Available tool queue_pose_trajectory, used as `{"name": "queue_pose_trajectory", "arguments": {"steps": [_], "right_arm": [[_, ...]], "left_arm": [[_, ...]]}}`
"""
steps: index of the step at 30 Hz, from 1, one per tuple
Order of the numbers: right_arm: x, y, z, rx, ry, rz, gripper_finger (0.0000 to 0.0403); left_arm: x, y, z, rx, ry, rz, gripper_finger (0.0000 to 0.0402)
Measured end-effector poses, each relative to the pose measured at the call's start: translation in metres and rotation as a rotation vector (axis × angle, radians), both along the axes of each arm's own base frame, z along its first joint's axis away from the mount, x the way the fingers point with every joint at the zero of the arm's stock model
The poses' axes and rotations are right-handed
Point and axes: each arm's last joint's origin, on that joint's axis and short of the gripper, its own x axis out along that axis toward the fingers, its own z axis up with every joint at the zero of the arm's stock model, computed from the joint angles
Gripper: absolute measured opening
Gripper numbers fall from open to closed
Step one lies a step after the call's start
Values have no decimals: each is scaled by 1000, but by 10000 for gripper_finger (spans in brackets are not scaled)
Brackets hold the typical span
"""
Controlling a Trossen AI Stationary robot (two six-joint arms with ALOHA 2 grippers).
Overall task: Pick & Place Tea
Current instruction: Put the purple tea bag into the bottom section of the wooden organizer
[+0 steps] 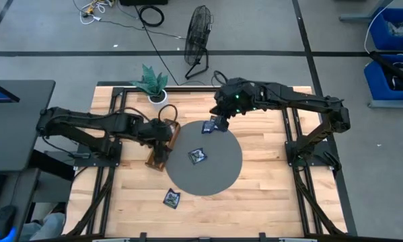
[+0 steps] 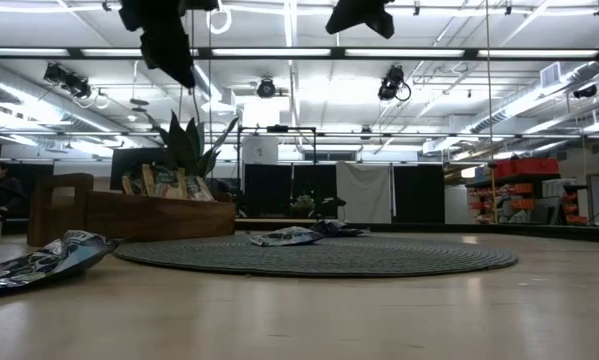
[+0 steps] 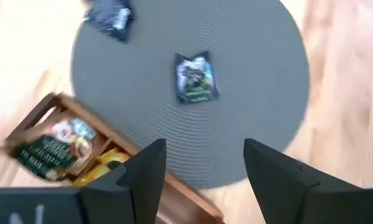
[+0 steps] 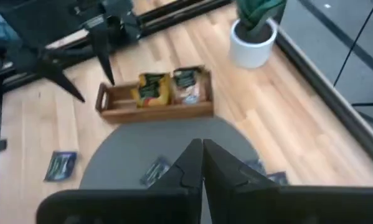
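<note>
Four dark blue-black tea sachets lie flat: one on the round grey mat, two at the mat's far edge, one on the bare wood near the front. More sachets, yellow-orange and dark, stand in the wooden tray. My left gripper hangs open above the tray's near end and the mat's left rim. My right gripper is shut and raised over the mat's far edge, beside the sachets there.
A potted plant stands at the table's far edge behind the tray. The mat covers the table's middle. Bare wood lies to the right of the mat and along the near edge. A floor fan stands beyond the table.
</note>
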Motion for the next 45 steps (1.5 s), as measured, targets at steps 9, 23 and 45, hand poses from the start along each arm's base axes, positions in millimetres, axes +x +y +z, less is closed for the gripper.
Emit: {"name": "queue_pose_trajectory", "arguments": {"steps": [9, 23, 45], "right_arm": [[-10, 49, -12, 24, 162, -74, 4], [-28, 145, -87, 103, 187, -246, 10], [-53, 183, -127, -24, 168, -125, 8]], "left_arm": [[3, -20, -5, 161, 22, -387, 217], [27, -48, -36, 146, 70, -805, 218], [55, -117, -91, 53, 95, -879, 207]]}}
